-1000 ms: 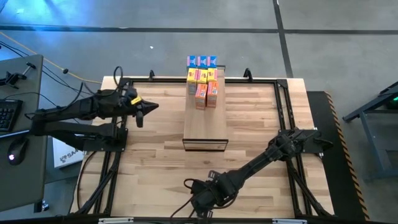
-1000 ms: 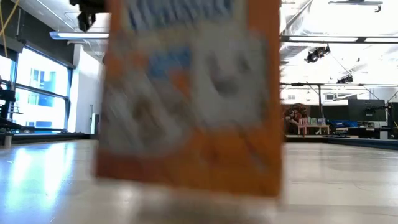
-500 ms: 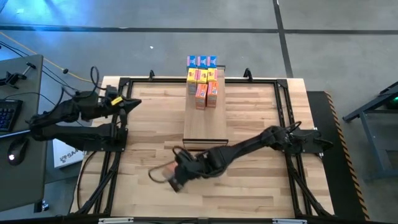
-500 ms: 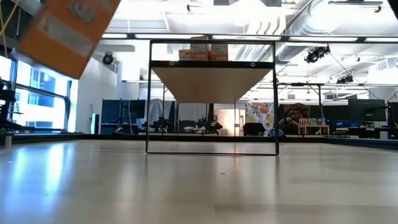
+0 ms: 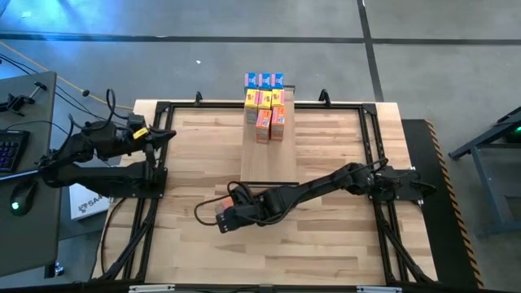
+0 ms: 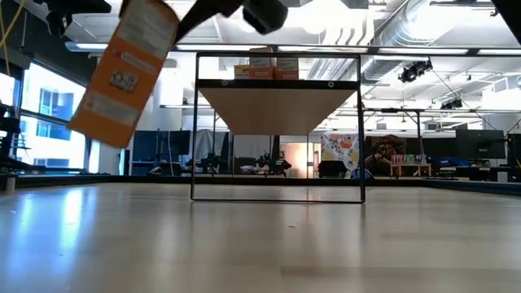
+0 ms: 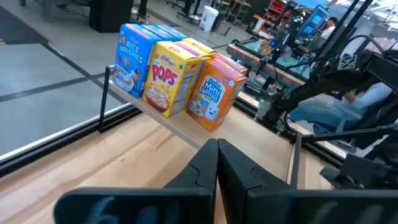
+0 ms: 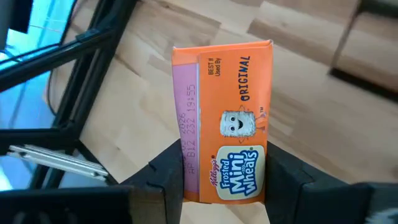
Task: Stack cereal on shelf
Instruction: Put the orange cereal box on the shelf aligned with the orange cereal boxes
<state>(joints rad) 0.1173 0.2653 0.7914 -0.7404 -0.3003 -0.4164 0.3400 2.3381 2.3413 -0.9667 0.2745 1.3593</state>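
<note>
My right gripper (image 8: 225,186) is shut on an orange cereal box (image 8: 224,118). It holds the box over the table's near-left middle (image 5: 221,213), in front of the shelf. The shelf (image 5: 269,155) stands at the table's middle. Several blue, yellow and orange cereal boxes (image 5: 264,102) stand upright on its far end and also show in the left wrist view (image 7: 171,74). My left gripper (image 7: 217,155) is shut and holds nothing. It is drawn back at the table's left edge (image 5: 167,134). My right gripper pinches the orange box between its two fingers, one on each side, at the end nearest the wrist (image 8: 193,177). The fingers slant down from the table's right side. The box sticks out past them, tilted (image 6: 126,73) and lifted clear of the table.
A dark metal frame (image 5: 370,130) runs around the tabletop. A desk with a keyboard and mouse (image 5: 16,155) stands beyond the left edge. Bare wood (image 5: 326,252) lies at the near right.
My right gripper has carried the orange box from the table's near edge toward the left and far side. It has risen a little and rolled, so the box has turned and now hangs tilted. My left gripper has drawn back toward the table's left edge, still shut.
</note>
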